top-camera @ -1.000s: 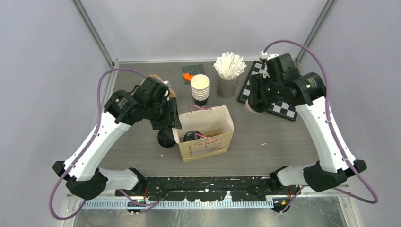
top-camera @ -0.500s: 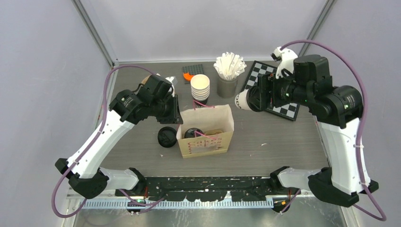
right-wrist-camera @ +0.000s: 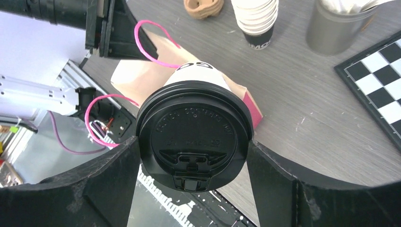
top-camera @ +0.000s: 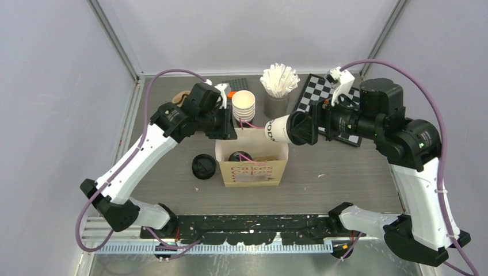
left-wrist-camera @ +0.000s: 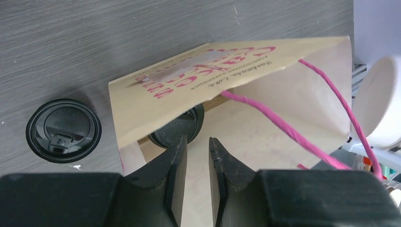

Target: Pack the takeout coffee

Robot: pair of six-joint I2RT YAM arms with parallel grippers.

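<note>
Lidded cup (top-camera: 280,129) sideways; second cup (top-camera: 236,156) in bag (top-camera: 253,172)

grey table (top-camera: 345,172), paper bag (top-camera: 251,172), black lid (top-camera: 203,166), chessboard (top-camera: 313,92)

The left arm (top-camera: 135,161) stretched forward and inward. The left claw (left-wrist-camera: 197,140) pointed down, fingers nearly together with a narrow gap between them. The right arm (top-camera: 417,172) stood tall and bent leftward. The right claw (right-wrist-camera: 191,156) lay level, clamped wide around a lidded cup (right-wrist-camera: 194,127).

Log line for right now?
right gripper: holding lidded cup sideways over paper bag | left gripper: at bag rim, grip unclear | in bag: black lid showing
</note>
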